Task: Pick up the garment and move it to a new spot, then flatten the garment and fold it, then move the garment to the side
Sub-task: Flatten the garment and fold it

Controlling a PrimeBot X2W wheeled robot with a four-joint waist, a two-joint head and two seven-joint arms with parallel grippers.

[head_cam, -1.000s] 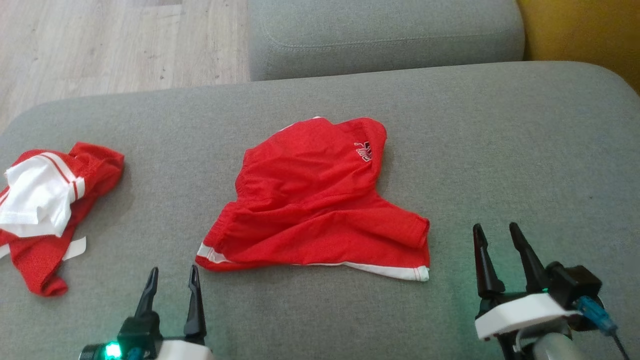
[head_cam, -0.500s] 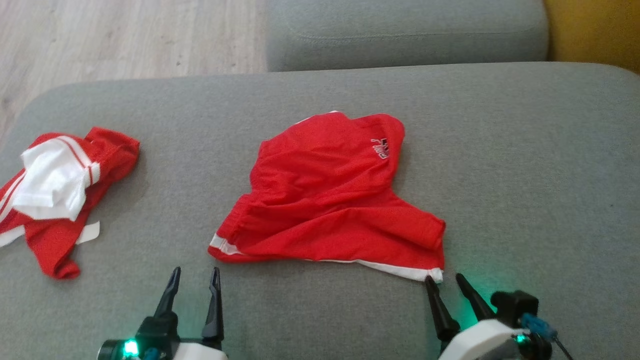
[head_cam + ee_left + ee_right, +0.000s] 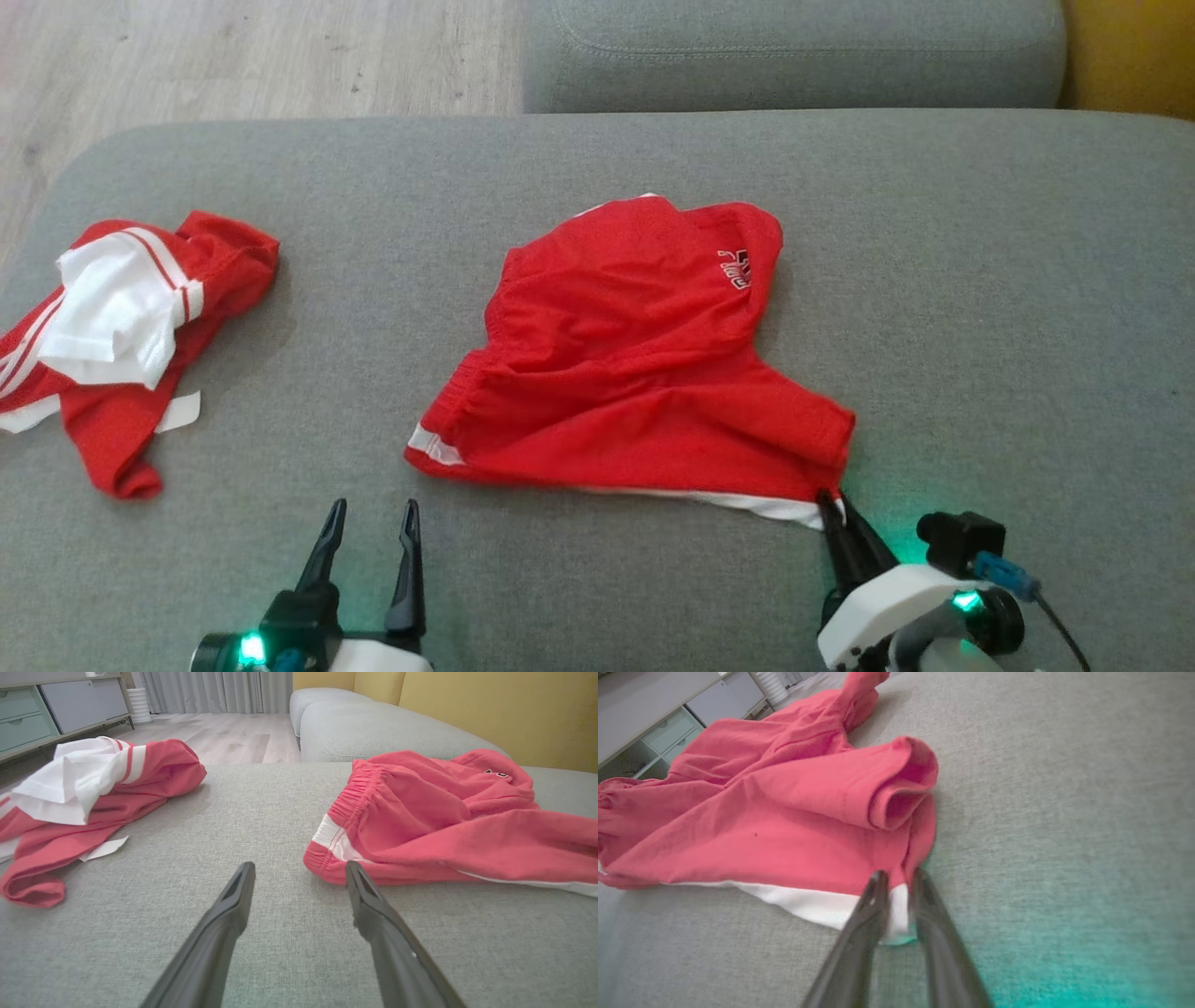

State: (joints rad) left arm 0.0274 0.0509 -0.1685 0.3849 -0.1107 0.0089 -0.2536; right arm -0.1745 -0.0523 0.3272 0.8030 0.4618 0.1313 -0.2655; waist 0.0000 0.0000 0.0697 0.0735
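The garment (image 3: 121,336), a crumpled red shirt with white sleeves and striped trim, lies at the left of the grey cushion, also seen in the left wrist view (image 3: 93,788). A pair of red shorts (image 3: 644,355) with a white hem lies in the middle. My right gripper (image 3: 834,504) is at the shorts' near right corner. In the right wrist view its fingers (image 3: 878,896) pinch the white hem of the shorts (image 3: 784,812). My left gripper (image 3: 373,513) stands open on the cushion, just short of the shorts' striped waistband corner (image 3: 334,840), holding nothing.
Both pieces rest on a wide grey sofa cushion (image 3: 980,280). A second grey cushion (image 3: 794,56) lies behind it, with wooden floor (image 3: 233,56) at the far left and a yellow backrest (image 3: 1130,47) at the far right. Pale cabinets (image 3: 28,718) stand beyond.
The camera has shifted. My right gripper came in from the right to the shorts' near right corner and closed on the white hem. The left gripper stays open.
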